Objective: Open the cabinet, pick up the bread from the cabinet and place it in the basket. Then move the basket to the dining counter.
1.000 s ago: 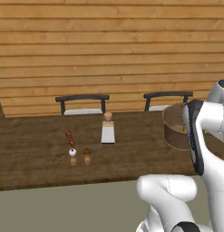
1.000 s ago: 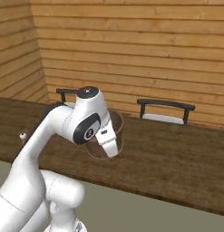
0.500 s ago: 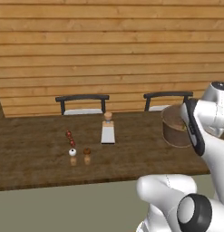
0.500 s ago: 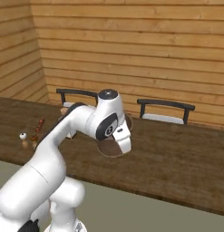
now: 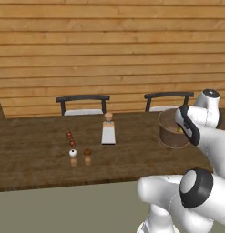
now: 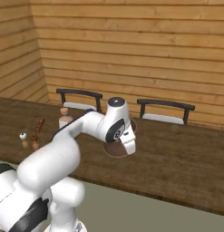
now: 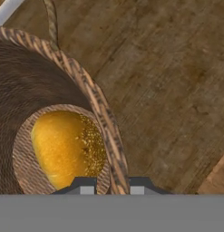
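Note:
The brown woven basket [image 5: 171, 134] is at the right part of the dark wood dining counter [image 5: 36, 159]; I cannot tell whether it rests on the top or hangs just above it. My gripper [image 7: 111, 185] is shut on the basket's rim [image 7: 97, 102], one finger inside and one outside. The golden bread [image 7: 63, 147] lies on the basket's floor. In the right base view the hand [image 6: 128, 144] covers most of the basket [image 6: 114, 149]. The cabinet is out of view.
Two black-backed chairs [image 5: 82, 103] [image 5: 168, 100] stand behind the counter against a wood-plank wall. A corked bottle [image 5: 108, 129], two small shakers [image 5: 73, 155] [image 5: 87, 155] and a red item [image 5: 69, 136] sit left of the basket. Bare counter [image 6: 181, 167] stretches to the right.
The arm has stretched forward over the counter, carrying the basket a little farther and lower. The grip on the rim is unchanged and the base has stayed put.

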Available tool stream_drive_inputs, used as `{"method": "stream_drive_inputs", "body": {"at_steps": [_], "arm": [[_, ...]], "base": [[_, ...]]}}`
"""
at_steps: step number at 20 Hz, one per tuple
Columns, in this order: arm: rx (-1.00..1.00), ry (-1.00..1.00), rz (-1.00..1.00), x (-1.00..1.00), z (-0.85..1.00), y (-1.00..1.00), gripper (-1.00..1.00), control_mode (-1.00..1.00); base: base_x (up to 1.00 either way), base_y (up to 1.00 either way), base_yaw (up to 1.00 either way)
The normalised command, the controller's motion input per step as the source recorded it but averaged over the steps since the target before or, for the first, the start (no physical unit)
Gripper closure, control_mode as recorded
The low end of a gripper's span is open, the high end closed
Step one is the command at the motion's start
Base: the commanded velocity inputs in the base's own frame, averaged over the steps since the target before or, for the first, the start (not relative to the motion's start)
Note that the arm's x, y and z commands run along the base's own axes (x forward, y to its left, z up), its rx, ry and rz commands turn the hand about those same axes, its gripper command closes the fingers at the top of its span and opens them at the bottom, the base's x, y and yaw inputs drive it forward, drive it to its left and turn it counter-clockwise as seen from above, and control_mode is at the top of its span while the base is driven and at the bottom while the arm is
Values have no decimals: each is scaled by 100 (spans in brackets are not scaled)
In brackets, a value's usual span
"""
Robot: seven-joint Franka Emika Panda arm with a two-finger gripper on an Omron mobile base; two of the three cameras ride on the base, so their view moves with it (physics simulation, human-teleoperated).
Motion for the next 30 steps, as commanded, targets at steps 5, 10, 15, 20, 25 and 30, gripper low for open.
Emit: {"method": "stream_drive_inputs", "body": {"at_steps": [5,10,15,20,25,30], "arm": [[3,6,1,34,-45,-17,100,-100],[1,6,0,24,-32,-6,100,-100],[0,2,0,25,-34,0,100,-100],[0,0,0,27,-50,0,-100,-100],[0,0,0,3,-7,0,-100,-100],[0,-3,2,-5,12,5,-100,-100]], "base": [[0,0,0],[0,0,0],[0,0,0],[0,0,0],[0,0,0],[0,0,0]]}}
